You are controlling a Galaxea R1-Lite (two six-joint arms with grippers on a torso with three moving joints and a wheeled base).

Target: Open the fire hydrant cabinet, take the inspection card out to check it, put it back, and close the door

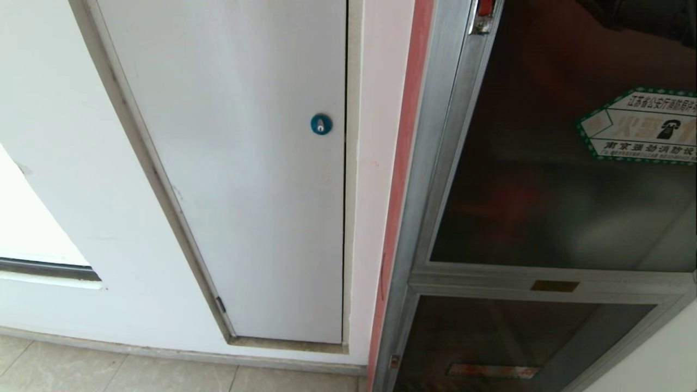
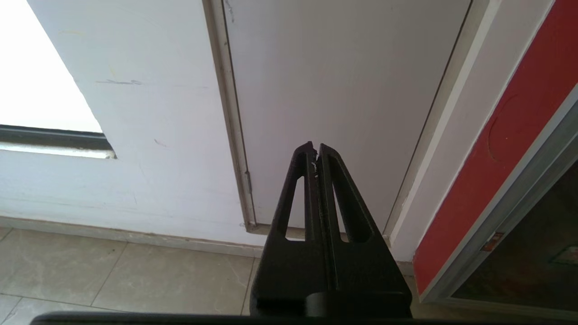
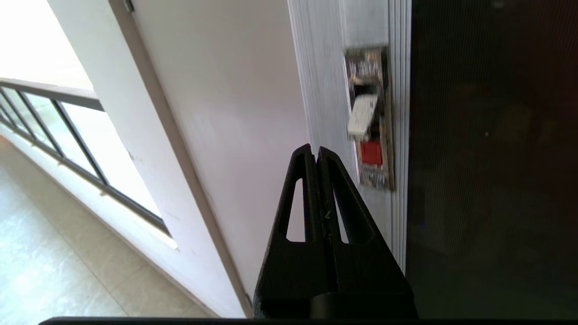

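Observation:
The fire hydrant cabinet (image 1: 430, 163) is a silver-framed unit with a red edge at the right of the head view. Its door (image 1: 544, 179) is dark tinted glass with a green-edged hexagonal sticker (image 1: 642, 128) and stands closed. A latch with a white lever and a red tab (image 3: 368, 122) sits on the door frame. My right gripper (image 3: 314, 151) is shut and empty, a short way from that latch and beside it. My left gripper (image 2: 314, 148) is shut and empty, low in front of the white panel. The inspection card is hidden. Neither gripper appears in the head view.
A plain white panel (image 1: 245, 163) with a blue round lock (image 1: 321, 124) fills the wall left of the cabinet. A smaller dark glass panel (image 1: 506, 343) with a red label strip lies below the door. Beige floor tiles (image 2: 113, 275) and a window with a railing (image 3: 49, 117) are further left.

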